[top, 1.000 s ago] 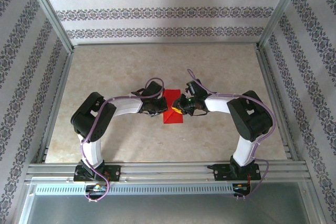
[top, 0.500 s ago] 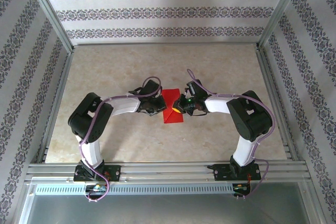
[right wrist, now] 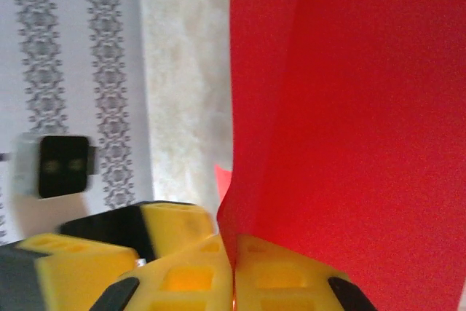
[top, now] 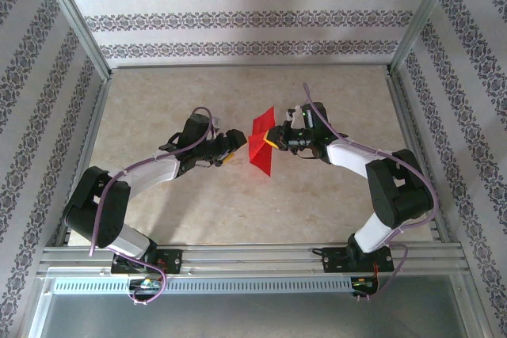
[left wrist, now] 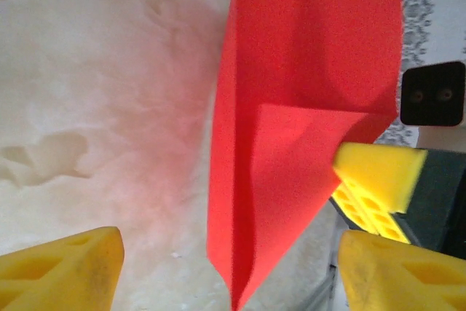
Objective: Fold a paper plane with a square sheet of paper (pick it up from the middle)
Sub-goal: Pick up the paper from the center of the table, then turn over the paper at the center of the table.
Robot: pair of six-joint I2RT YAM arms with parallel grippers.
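Note:
The red square sheet of paper (top: 260, 146) is folded into a pointed shape with a centre crease and hangs point down above the table. My right gripper (top: 274, 138) is shut on its right edge. The right wrist view shows the yellow pads (right wrist: 291, 278) pinching the paper (right wrist: 349, 107). My left gripper (top: 230, 146) stands open just left of the paper and apart from it. In the left wrist view the paper (left wrist: 291, 107) hangs ahead of the left gripper (left wrist: 226, 274), its tip seen between the spread fingers (left wrist: 62, 267). The right gripper's pad (left wrist: 375, 169) grips the fold.
The beige marble-look table (top: 238, 93) is walled by patterned panels and a metal frame (top: 79, 45). Both arm bases sit on the rail (top: 253, 257) at the near edge. The two wrists face each other closely over the table's middle.
The left gripper has opened, let go of the paper and drawn back left. The right gripper has lifted the paper off the table and carried it farther away. Both arms have stretched out.

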